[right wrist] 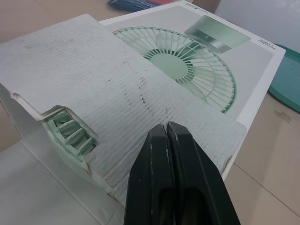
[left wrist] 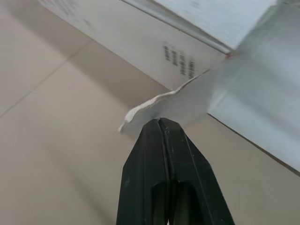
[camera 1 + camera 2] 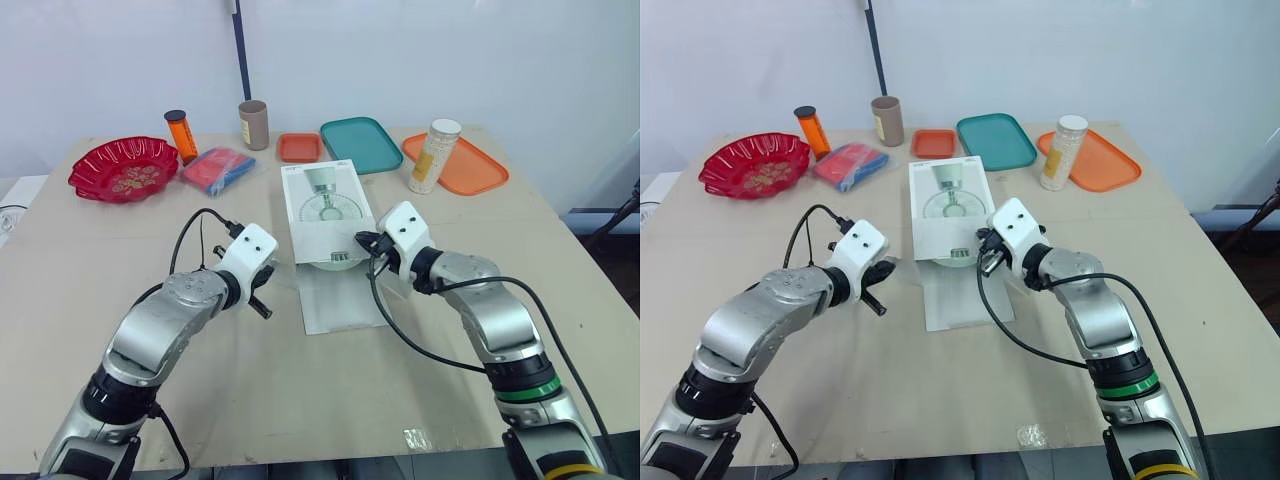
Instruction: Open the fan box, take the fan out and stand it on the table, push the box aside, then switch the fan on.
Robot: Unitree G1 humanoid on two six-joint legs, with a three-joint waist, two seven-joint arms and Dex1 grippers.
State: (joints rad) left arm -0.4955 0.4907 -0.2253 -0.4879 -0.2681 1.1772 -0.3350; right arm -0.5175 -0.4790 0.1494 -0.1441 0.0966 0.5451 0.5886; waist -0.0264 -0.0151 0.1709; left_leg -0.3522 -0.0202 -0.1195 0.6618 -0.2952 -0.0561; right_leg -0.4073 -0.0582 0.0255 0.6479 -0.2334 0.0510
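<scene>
Right gripper (image 1: 167, 125) closed tight with tips pressed on the fan box (image 3: 322, 205) top flap, left gripper (image 2: 160, 123) closed at its side flap's corner, box flat mid-desk (image 3: 300, 400), green fan (image 1: 65, 129) inside the open near end.

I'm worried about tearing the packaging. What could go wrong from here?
1. A cardboard flap hangs over most of the fan at the open end of the box. Pulling the fan out now could snag or tear it.
2. The left gripper, shut, points at a bent side flap rather than bracing the box. A tug by the right gripper, also shut, may drag the whole box.
</scene>
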